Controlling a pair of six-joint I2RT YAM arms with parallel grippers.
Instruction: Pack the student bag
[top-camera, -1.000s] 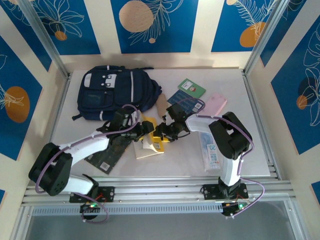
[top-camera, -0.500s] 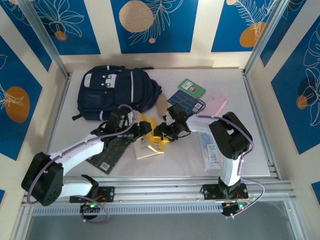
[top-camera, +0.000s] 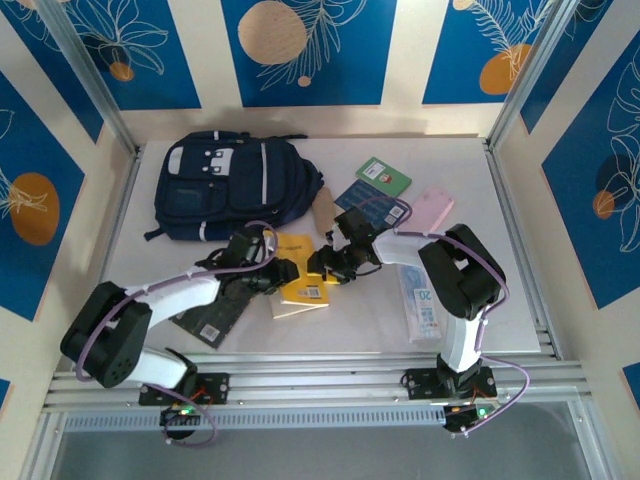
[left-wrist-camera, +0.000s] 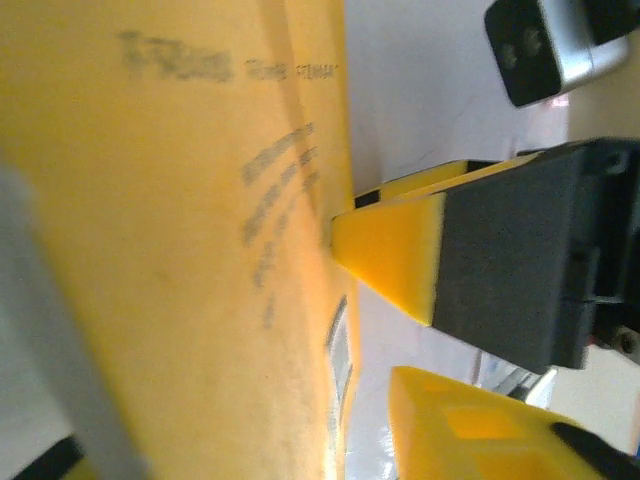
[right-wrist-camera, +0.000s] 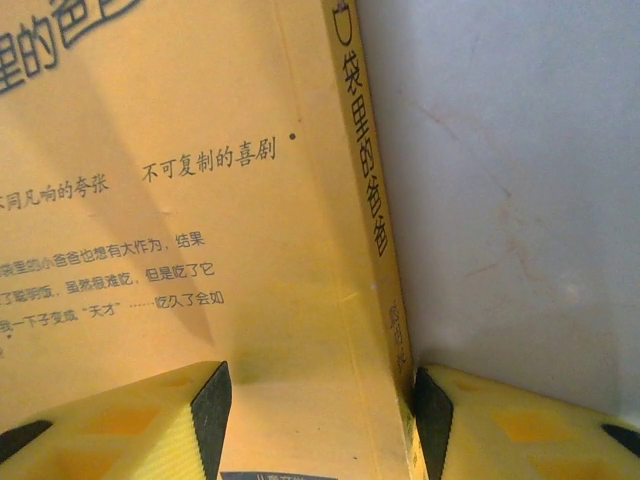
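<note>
1. The student bag (top-camera: 232, 185) lies flat at the upper left of the table (top-camera: 460, 165), pocket side up.
2. A yellow book (top-camera: 301, 272) lies at mid-frame, just below and to the right of the bag, overlapping a cream booklet (top-camera: 290, 306); both arms reach in to it.
3. The left gripper (top-camera: 283, 270) sits at the book's left edge; in its wrist view one yellow finger (left-wrist-camera: 390, 250) shows at the lower left corner and the other at the lower right; the book is so near and blurred that I cannot tell whether it is clamped.
4. The right gripper (top-camera: 322, 266) is at the book's right edge, its jaws apart; one finger (right-wrist-camera: 110, 420) lies over the cover and the other (right-wrist-camera: 520, 420) sits against the spine, on the table side.
5. A green card (top-camera: 384, 175), a blue book (top-camera: 365, 205) and a pink case (top-camera: 432, 208) lie at the upper right, well apart from the bag.
</note>
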